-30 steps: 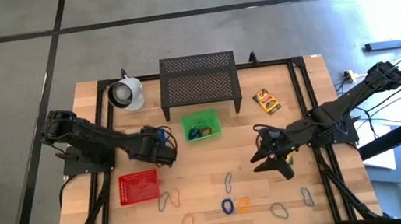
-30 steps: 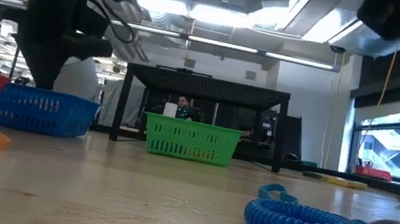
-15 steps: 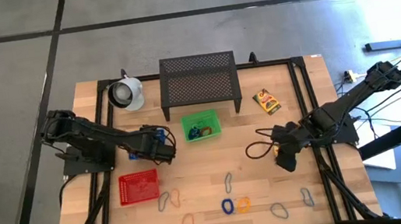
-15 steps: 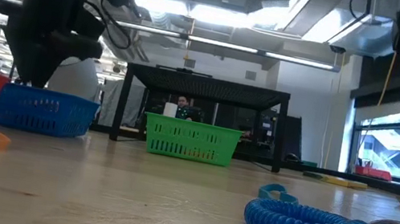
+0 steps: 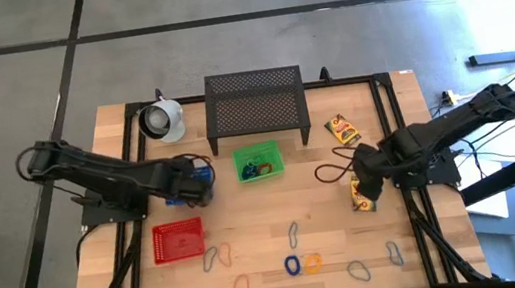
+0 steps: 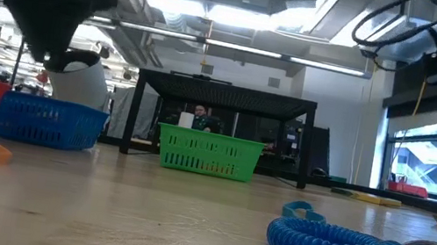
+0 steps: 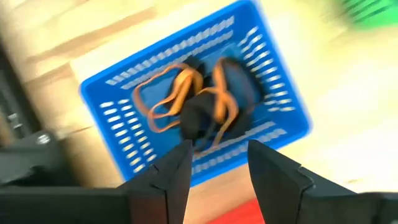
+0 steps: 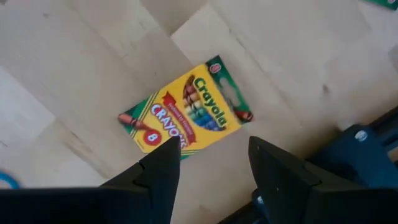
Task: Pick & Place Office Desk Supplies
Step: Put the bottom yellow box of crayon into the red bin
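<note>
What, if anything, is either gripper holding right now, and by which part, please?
Nothing. The left gripper hangs open above the blue basket; the right gripper hangs open above a crayon box lying on the table.

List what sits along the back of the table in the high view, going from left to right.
White cup → black mesh stand → crayon box.
</note>
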